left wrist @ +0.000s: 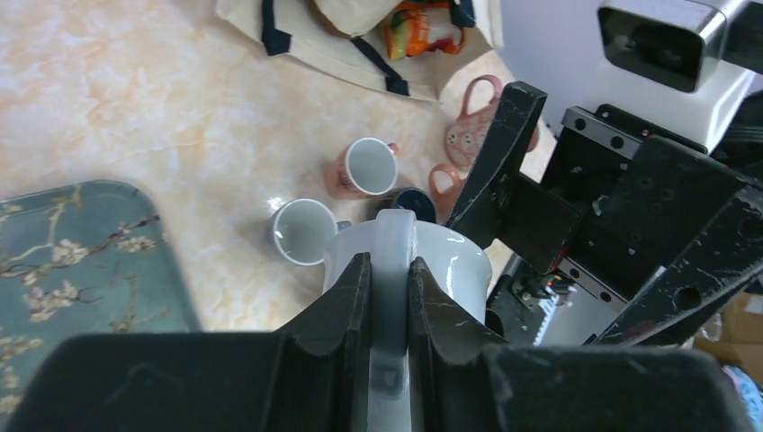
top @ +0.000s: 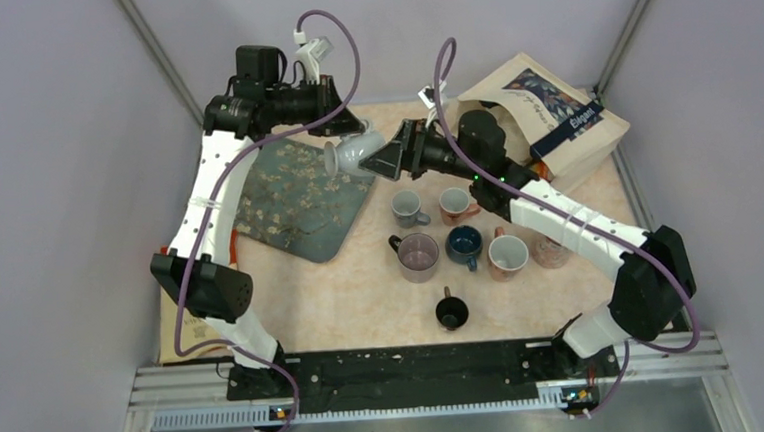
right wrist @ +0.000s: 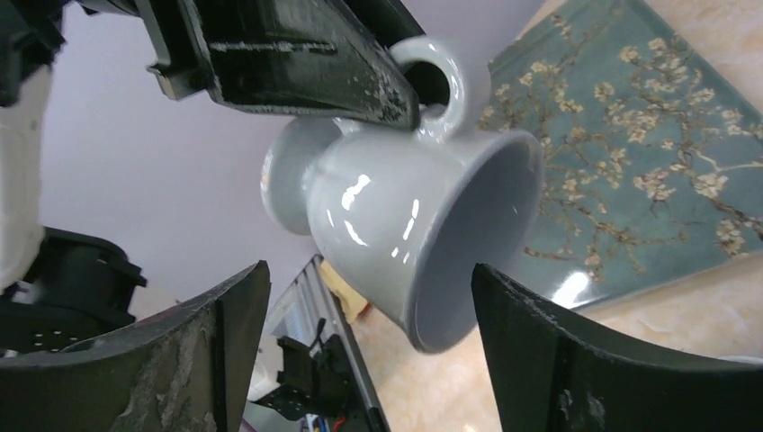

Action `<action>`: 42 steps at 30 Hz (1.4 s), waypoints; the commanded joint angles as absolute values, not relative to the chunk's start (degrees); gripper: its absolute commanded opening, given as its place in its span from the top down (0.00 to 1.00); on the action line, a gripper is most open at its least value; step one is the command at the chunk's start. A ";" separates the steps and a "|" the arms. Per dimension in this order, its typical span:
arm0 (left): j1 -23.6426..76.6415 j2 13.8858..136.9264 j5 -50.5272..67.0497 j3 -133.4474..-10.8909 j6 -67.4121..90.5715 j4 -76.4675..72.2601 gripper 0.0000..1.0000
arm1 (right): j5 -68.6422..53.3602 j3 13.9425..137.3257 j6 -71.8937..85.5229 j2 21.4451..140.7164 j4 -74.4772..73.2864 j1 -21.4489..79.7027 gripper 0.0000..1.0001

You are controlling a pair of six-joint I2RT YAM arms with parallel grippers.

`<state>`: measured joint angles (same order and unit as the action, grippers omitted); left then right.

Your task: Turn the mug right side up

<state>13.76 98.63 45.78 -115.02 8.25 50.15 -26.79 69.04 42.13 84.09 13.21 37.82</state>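
A pale grey footed mug (top: pixel 354 153) hangs in the air on its side over the right edge of the teal flowered tray (top: pixel 297 196). Its mouth points toward my right gripper. My left gripper (top: pixel 340 121) is shut on the mug's handle; in the left wrist view (left wrist: pixel 389 261) the fingers pinch the handle, with the mug body (left wrist: pixel 450 261) beyond them. My right gripper (top: pixel 387 159) is open. In the right wrist view (right wrist: pixel 369 270) its jaws stand on either side of the mug (right wrist: pixel 405 225) near the rim, not touching it.
Several upright mugs stand right of the tray: grey (top: pixel 410 207), orange (top: pixel 455 204), glass (top: pixel 419 256), dark blue (top: pixel 464 244), pink (top: pixel 508 255) and black (top: pixel 451 312). A paper bag (top: pixel 552 115) lies at the back right. The enclosure walls are close.
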 commanded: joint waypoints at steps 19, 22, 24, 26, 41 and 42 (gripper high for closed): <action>15.03 91.84 22.59 -116.94 -3.94 49.00 0.01 | -8.67 84.00 23.83 78.00 -15.34 37.27 1.00; 15.01 89.89 12.17 -113.49 -8.53 48.86 0.01 | 4.87 89.38 18.27 76.40 -30.47 37.26 1.00; 15.07 87.93 7.59 -107.99 -10.31 46.80 0.01 | 16.48 92.84 16.51 75.83 -39.72 37.22 1.00; 15.03 85.67 5.00 -101.12 -11.72 43.93 0.01 | 26.92 94.69 16.41 75.57 -48.83 36.10 1.00; 14.47 74.83 1.61 -71.71 -14.36 32.17 0.01 | 9.30 73.49 18.78 68.03 -43.39 -28.72 1.00; 14.45 74.49 1.63 -70.81 -14.52 31.95 0.01 | 7.57 71.32 19.39 69.77 -42.29 -29.98 1.00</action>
